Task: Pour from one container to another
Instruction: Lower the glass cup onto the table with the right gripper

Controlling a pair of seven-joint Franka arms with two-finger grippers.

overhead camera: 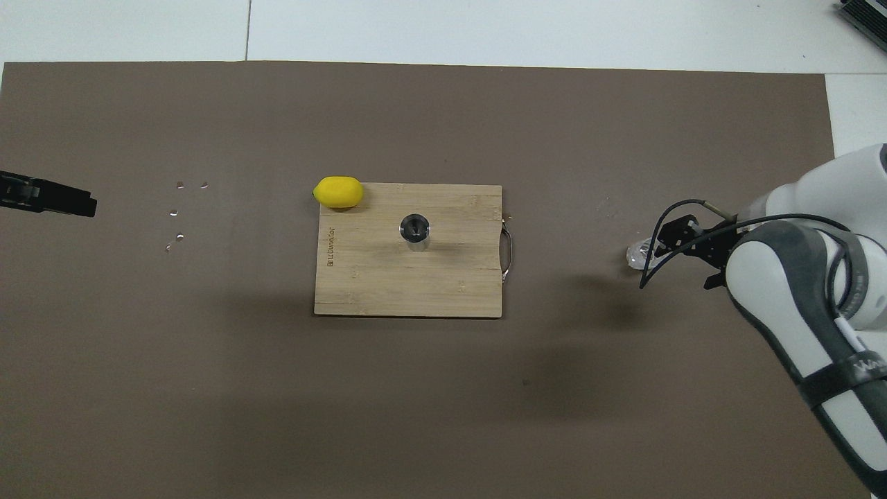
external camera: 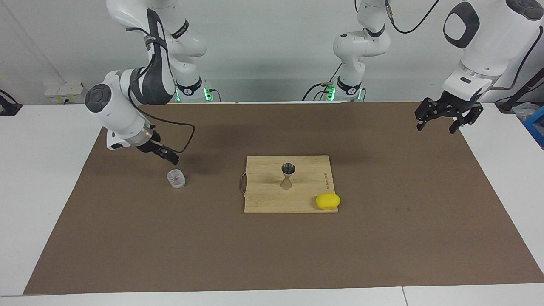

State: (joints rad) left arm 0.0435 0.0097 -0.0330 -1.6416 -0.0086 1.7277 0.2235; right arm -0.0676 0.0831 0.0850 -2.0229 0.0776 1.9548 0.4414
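The clear glass cup [external camera: 176, 178] stands on the brown mat toward the right arm's end; in the overhead view only its edge [overhead camera: 635, 255] shows past the gripper. My right gripper [external camera: 171, 159] hangs open just above the cup, angled down, not touching it; from overhead the right gripper [overhead camera: 682, 258] covers part of the cup. The silver jigger [external camera: 288, 175] stands upright on the wooden board, jigger [overhead camera: 414, 229] mouth up. My left gripper [external camera: 445, 119] waits open, raised over the mat's edge at the left arm's end, left gripper [overhead camera: 52, 197].
The wooden cutting board [external camera: 263, 199] lies mid-mat, with a metal handle on the side toward the cup. A yellow lemon [external camera: 327, 201] rests at one board corner, lemon [overhead camera: 338, 192]. Several small shiny specks [overhead camera: 177, 211] dot the mat toward the left arm's end.
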